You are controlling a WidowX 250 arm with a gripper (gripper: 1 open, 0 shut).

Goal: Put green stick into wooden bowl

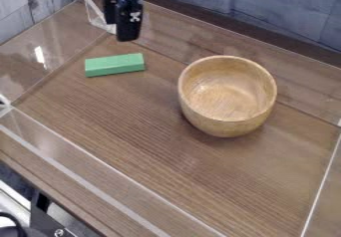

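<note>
Under me lies a brown wood-grain table (160, 171), its planks running slantwise across the view. A clear wall (80, 176) of plastic fences it in: I see one pane along the near edge, another rising on the left side, and a thin edge at the right. Near the far left corner stands a small clear stand (96, 12), angled like a folded sheet. Behind the table runs a grey plank wall (286, 12). At the bottom left corner something dark shows, too dim to tell.

Black gripper (128, 24) (boxy, long fingers), dark arm.
</note>
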